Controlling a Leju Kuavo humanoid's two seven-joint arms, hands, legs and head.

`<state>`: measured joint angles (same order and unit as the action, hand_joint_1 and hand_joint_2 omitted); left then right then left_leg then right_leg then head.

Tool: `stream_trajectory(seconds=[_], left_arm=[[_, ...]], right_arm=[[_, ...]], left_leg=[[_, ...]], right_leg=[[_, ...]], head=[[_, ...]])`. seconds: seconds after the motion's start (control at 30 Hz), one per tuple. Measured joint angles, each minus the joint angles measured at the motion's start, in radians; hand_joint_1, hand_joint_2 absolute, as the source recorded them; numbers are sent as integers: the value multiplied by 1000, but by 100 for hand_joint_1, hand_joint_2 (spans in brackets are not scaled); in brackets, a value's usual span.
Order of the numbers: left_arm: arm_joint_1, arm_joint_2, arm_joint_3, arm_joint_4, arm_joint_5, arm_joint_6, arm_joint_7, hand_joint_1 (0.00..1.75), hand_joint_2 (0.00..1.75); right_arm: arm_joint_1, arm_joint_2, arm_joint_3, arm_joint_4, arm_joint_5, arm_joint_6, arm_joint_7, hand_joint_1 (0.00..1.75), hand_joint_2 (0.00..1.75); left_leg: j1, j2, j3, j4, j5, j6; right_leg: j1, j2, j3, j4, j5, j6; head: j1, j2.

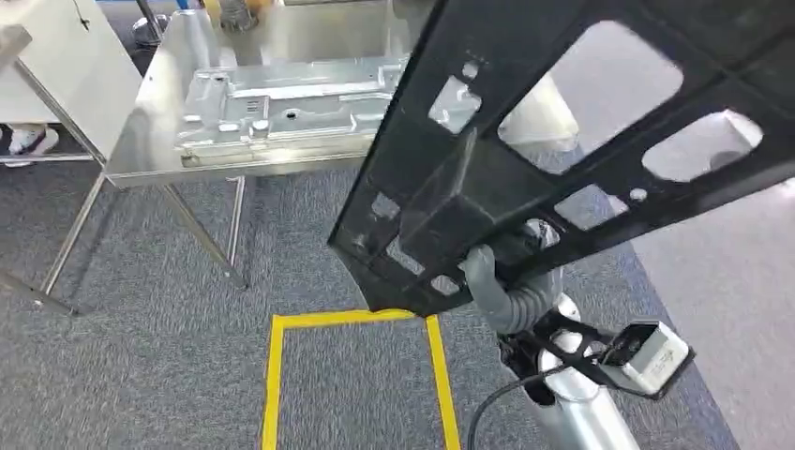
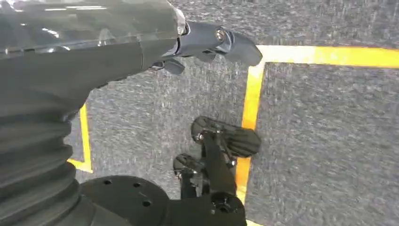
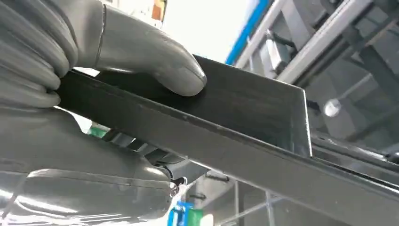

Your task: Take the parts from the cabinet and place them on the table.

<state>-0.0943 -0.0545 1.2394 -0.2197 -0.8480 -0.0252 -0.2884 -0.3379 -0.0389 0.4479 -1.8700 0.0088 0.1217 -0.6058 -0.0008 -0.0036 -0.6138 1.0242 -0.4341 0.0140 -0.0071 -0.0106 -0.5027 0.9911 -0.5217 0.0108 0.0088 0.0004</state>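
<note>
A large black panel part [image 1: 562, 131] with several cut-outs fills the upper right of the head view, tilted and held in the air. My right hand [image 1: 497, 281] grips its lower edge; in the right wrist view the grey thumb [image 3: 155, 61] presses on the black panel [image 3: 244, 136]. A silver stamped metal part [image 1: 291, 103] lies flat on the steel table [image 1: 141, 159] at the upper left. My left hand [image 2: 207, 44] hangs over the carpet, holding nothing, dark fingers stretched out.
The table stands on slanted metal legs [image 1: 202, 234] over grey carpet. Yellow tape [image 1: 356, 323] marks a rectangle on the floor below the panel. A person's shoe [image 1: 33, 141] shows at the far left. Shelving bars [image 3: 329, 52] show behind the panel.
</note>
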Motion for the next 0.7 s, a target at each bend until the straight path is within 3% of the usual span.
stream_trajectory(seconds=[0.07, 0.1, 0.17, 0.2, 0.23, 0.27, 0.3, 0.37, 0.4, 0.43, 0.53, 0.6, 0.63, 0.7], left_arm=[[1, -2, 0, 0, 0, 0, 0, 0, 175], [0, -1, 0, 0, 0, 0, -1, 0, 175], [-2, -1, 0, 0, -1, 0, -3, 0, 175], [-2, -1, 0, 0, -2, 0, -4, 0, 175], [-1, -1, 0, 0, -3, 0, -5, 0, 175], [0, -1, 0, 0, -4, 0, -6, 0, 175], [2, -1, 0, 0, -6, 1, -6, 0, 175], [1, -3, 0, 0, -10, 1, -7, 0, 175], [2, -4, 0, 0, -11, 0, -7, 0, 175], [-1, -4, 0, 0, -11, 0, -8, 0, 175], [-1, -4, 0, 0, -12, 1, -9, 0, 175], [-4, 0, 0, -1, -14, 0, -12, 0, 175], [-5, 0, 0, -1, -17, 0, -12, 0, 175], [-4, 1, 0, -1, -19, 0, -12, 0, 175]], right_arm=[[-2, 0, 0, 0, 0, 0, 0, 175, 175], [-6, 0, 0, 0, -2, 0, 0, 175, 175], [-10, 0, 0, 0, -4, 1, -2, 175, 175], [-7, 0, 0, 0, -5, 2, -2, 175, 175], [-6, 0, 0, 0, -6, 2, -2, 175, 175], [-5, 0, 0, 0, -6, 2, -2, 175, 175], [-6, 0, 0, 0, -9, 2, -2, 175, 175], [-7, 0, 0, 0, -13, 2, -2, 175, 175], [-7, 0, 0, 0, -14, 2, -3, 175, 175], [-9, 0, 0, -1, -15, 3, -3, 175, 175], [-10, 0, 0, -3, -17, 2, -3, 175, 175], [-10, 0, -1, -11, -18, 3, -7, 175, 175], [-13, 0, -1, -12, -20, 3, -12, 175, 175], [-11, 0, -1, -13, -20, 3, -15, 175, 175]], left_leg=[[14, -3, 20, -20, 0, 9], [13, -4, 29, -24, -4, 15], [12, -3, 38, -23, -14, 24], [12, -4, 42, -23, -20, 25], [12, -6, 49, -23, -28, 25], [12, -7, 58, -22, -35, 24], [12, -10, 71, -22, -45, 22], [12, -15, 103, -22, -67, 15], [10, -15, 108, -23, -76, 9], [6, -19, 108, -18, -84, 1], [8, -14, 115, -32, -94, -14], [9, -10, 129, -11, -112, -26], [11, -7, 96, 55, -136, -29], [13, -4, -18, 231, -186, -37]], right_leg=[[1, 0, 13, -1, -12, 12], [1, 2, 0, 34, -25, 17], [-1, 6, -104, 209, -91, 24], [-2, 6, -158, 289, -111, 27], [-4, 6, -198, 336, -110, 29], [-5, 6, -214, 332, -80, 30], [-6, 6, -204, 281, -26, 29], [-7, 6, -141, 94, 105, 21], [-4, 8, -120, 54, 110, 15], [1, 8, -109, 29, 95, 10], [4, 10, -110, 28, 77, -10], [-5, 7, -74, 6, 68, -22], [-6, 3, -62, 3, 63, -29], [-5, 4, -46, 2, 46, -31]], head=[[1, 0], [5, 0], [6, 0], [8, 0], [6, 0], [7, 0], [7, 0], [8, 0], [8, 0], [5, 0], [2, 0], [1, 0], [-13, 0], [-11, 0]])
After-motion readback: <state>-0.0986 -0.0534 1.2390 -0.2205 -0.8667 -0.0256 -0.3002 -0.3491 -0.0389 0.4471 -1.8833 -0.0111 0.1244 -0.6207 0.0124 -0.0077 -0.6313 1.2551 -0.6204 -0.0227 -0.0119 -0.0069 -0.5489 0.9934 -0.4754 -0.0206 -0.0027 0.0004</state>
